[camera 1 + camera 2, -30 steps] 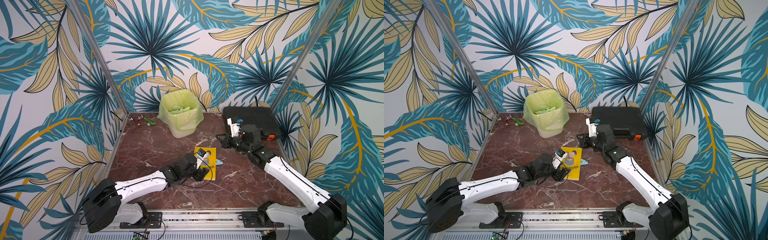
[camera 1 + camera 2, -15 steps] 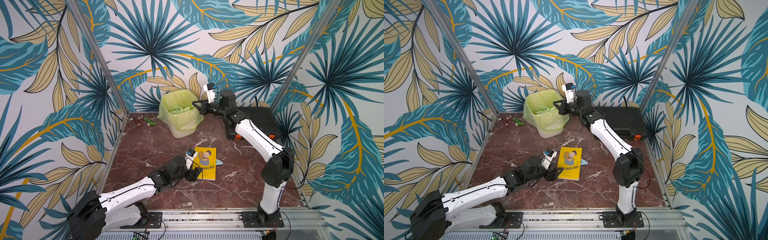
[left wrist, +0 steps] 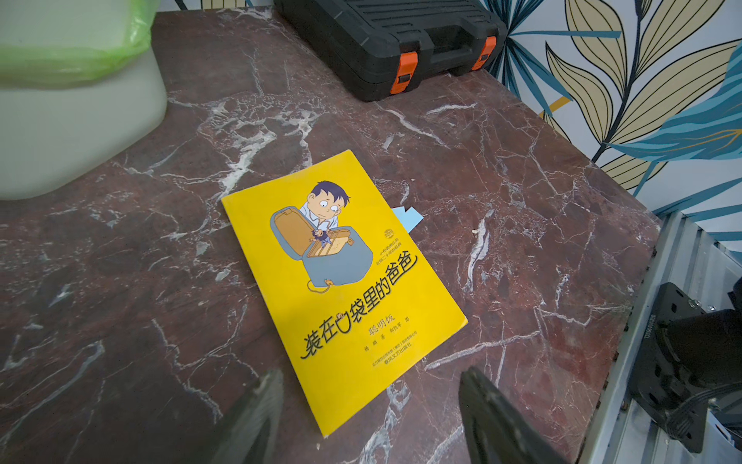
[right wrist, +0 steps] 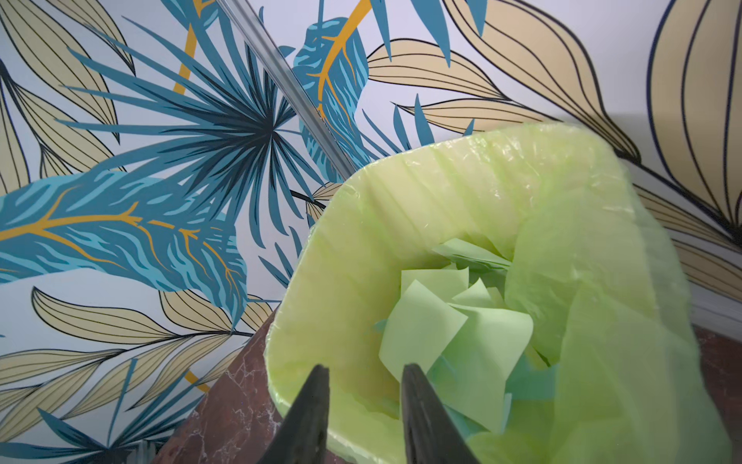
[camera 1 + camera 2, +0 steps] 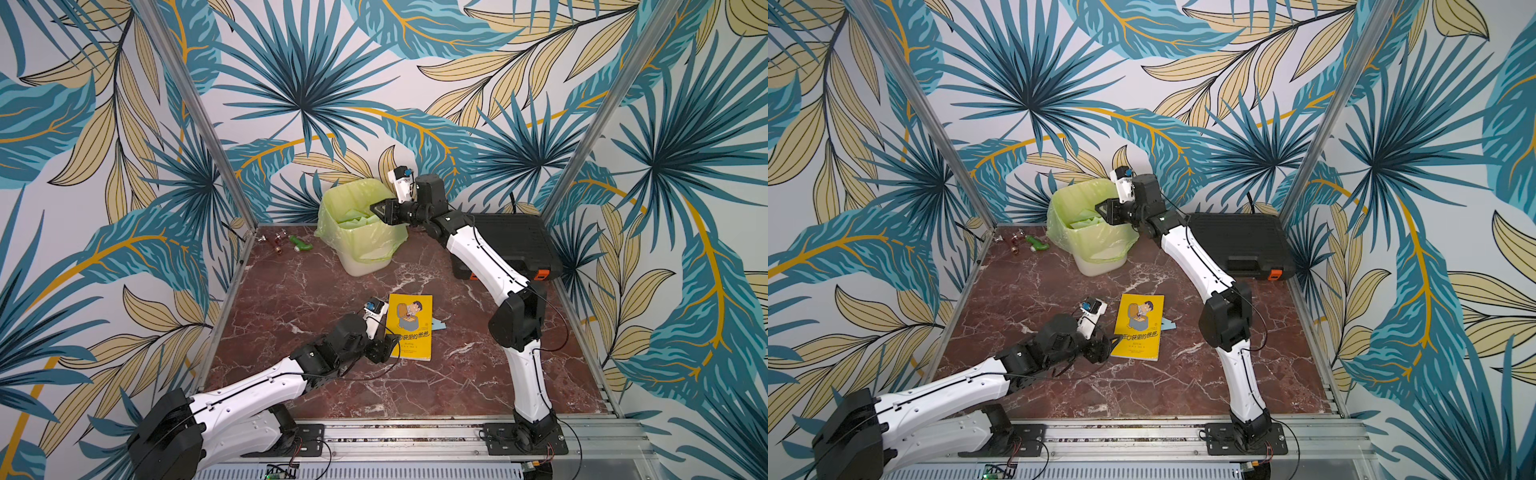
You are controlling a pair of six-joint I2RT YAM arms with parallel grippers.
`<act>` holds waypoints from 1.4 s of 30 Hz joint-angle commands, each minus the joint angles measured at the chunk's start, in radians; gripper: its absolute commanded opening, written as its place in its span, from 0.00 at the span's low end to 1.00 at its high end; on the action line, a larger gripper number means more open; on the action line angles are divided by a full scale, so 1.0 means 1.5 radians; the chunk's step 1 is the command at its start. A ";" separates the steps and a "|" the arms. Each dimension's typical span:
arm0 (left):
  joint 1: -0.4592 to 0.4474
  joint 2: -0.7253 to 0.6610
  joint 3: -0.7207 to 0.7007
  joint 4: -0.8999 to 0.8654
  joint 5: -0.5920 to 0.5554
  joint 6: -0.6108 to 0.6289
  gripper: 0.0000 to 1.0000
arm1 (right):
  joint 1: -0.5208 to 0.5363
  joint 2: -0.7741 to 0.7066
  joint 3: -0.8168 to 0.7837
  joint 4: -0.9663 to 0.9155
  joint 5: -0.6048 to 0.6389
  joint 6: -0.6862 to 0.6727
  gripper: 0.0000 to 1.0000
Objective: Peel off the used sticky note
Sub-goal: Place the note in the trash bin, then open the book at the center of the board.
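A blue sticky note (image 3: 407,217) pokes out from the long edge of the yellow book (image 3: 341,281), on the right arm's side. The book lies flat on the marble table (image 3: 120,281). The left gripper (image 3: 369,373) is spread wide at the book's near corner, holding nothing. The right gripper (image 4: 363,371) hangs over the bin (image 4: 321,249), jaws parted and empty, above a heap of green notes (image 4: 453,321).

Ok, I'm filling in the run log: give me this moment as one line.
right pincer: open, empty, over bin | left pincer: open, beside yellow book | blue sticky note: juts from book edge
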 commanded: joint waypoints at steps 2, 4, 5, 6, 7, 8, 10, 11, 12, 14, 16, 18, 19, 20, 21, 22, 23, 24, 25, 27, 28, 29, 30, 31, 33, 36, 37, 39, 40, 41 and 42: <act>0.018 0.001 -0.001 0.004 -0.009 -0.011 0.73 | -0.001 -0.097 -0.067 -0.055 0.022 -0.037 0.44; 0.040 0.008 -0.001 0.014 0.015 -0.024 0.73 | -0.003 -0.154 -0.135 -0.053 0.042 -0.039 0.46; 0.056 0.013 -0.002 0.020 0.031 -0.032 0.73 | -0.007 -0.184 -0.169 -0.050 0.049 -0.037 0.46; 0.070 0.018 -0.002 0.028 0.047 -0.039 0.73 | -0.009 -0.212 -0.216 -0.047 0.057 -0.034 0.46; 0.085 0.024 -0.002 0.038 0.064 -0.046 0.73 | -0.012 -0.242 -0.252 -0.043 0.064 -0.027 0.46; 0.097 0.032 -0.002 0.045 0.082 -0.051 0.73 | -0.015 -0.264 -0.296 -0.043 0.075 -0.020 0.47; 0.117 0.052 0.007 0.053 0.106 -0.054 0.73 | -0.021 -0.323 -0.374 -0.041 0.091 -0.006 0.47; 0.125 0.062 0.013 0.055 0.116 -0.053 0.73 | -0.025 -0.349 -0.418 -0.037 0.098 0.001 0.48; 0.131 0.076 0.021 0.055 0.122 -0.054 0.73 | -0.029 -0.376 -0.461 -0.032 0.105 0.010 0.48; 0.142 0.105 0.035 0.053 0.135 -0.058 0.74 | -0.036 -0.427 -0.550 -0.023 0.111 0.026 0.48; 0.152 0.139 0.052 0.055 0.152 -0.065 0.76 | -0.045 -0.471 -0.638 -0.014 0.109 0.047 0.49; 0.159 0.174 0.066 0.055 0.163 -0.069 0.78 | -0.054 -0.499 -0.709 -0.003 0.099 0.072 0.49; 0.161 0.190 0.073 0.053 0.169 -0.071 0.79 | -0.058 -0.508 -0.743 0.003 0.092 0.085 0.49; 0.163 0.205 0.079 0.053 0.174 -0.073 0.79 | -0.063 -0.516 -0.778 0.014 0.082 0.098 0.49; 0.164 0.219 0.085 0.053 0.178 -0.076 0.79 | -0.066 -0.522 -0.806 0.026 0.074 0.108 0.49; 0.165 0.231 0.089 0.054 0.182 -0.078 0.80 | -0.070 -0.528 -0.837 0.041 0.067 0.120 0.50; 0.166 0.246 0.094 0.055 0.188 -0.081 0.80 | -0.072 -0.529 -0.864 0.059 0.060 0.136 0.50; 0.167 0.261 0.101 0.054 0.194 -0.083 0.81 | -0.074 -0.528 -0.886 0.067 0.055 0.151 0.50; 0.168 0.274 0.108 0.053 0.200 -0.086 0.82 | -0.076 -0.525 -0.903 0.092 0.051 0.162 0.50; 0.168 0.303 0.119 0.052 0.213 -0.094 0.83 | -0.080 -0.512 -0.937 0.119 0.045 0.185 0.50; 0.168 0.316 0.123 0.053 0.219 -0.098 0.84 | -0.082 -0.506 -0.951 0.136 0.044 0.194 0.50; 0.168 0.329 0.127 0.054 0.225 -0.103 0.85 | -0.084 -0.495 -0.964 0.154 0.042 0.205 0.50; 0.168 0.338 0.128 0.057 0.229 -0.106 0.85 | -0.084 -0.484 -0.973 0.175 0.036 0.214 0.50; 0.168 0.346 0.130 0.059 0.231 -0.109 0.86 | -0.084 -0.474 -0.980 0.196 0.025 0.224 0.50; 0.169 0.358 0.133 0.061 0.232 -0.111 0.86 | -0.084 -0.445 -0.985 0.229 0.007 0.238 0.50; 0.168 0.367 0.136 0.057 0.229 -0.112 0.87 | -0.084 -0.413 -0.985 0.256 -0.009 0.260 0.50; 0.168 0.368 0.137 0.054 0.228 -0.112 0.87 | -0.084 -0.405 -0.985 0.257 -0.008 0.266 0.50; 0.168 0.370 0.137 0.051 0.226 -0.111 0.88 | -0.084 -0.393 -0.988 0.259 -0.001 0.276 0.51; 0.169 0.369 0.137 0.050 0.224 -0.111 0.88 | -0.084 -0.389 -0.992 0.261 0.001 0.282 0.52; 0.168 0.370 0.137 0.049 0.223 -0.110 0.88 | -0.084 -0.386 -0.997 0.265 0.001 0.288 0.52; 0.168 0.371 0.137 0.048 0.222 -0.111 0.88 | -0.084 -0.382 -0.999 0.266 0.001 0.293 0.53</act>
